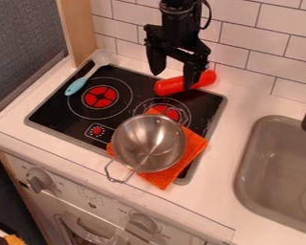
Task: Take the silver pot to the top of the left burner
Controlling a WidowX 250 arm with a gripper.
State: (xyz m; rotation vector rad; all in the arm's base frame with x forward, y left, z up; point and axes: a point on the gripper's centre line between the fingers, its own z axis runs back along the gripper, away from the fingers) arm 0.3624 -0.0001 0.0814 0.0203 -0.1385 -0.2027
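Gripper [173,80] over the stove's [56,114] back edge, fingers wide apart, probably set for a rim pinch. We see the pot [149,144] near the stove's front right corner, on a cloth [163,177] that keeps it off the metal and may drag along. Left burner [101,96] is bare; the spoon [84,80] by the back left corner could get nudged. Red tube [169,86] lies under the gripper, by the back edge.

Orange cloth [193,144] partly out of sight beneath the silver pot [149,142]
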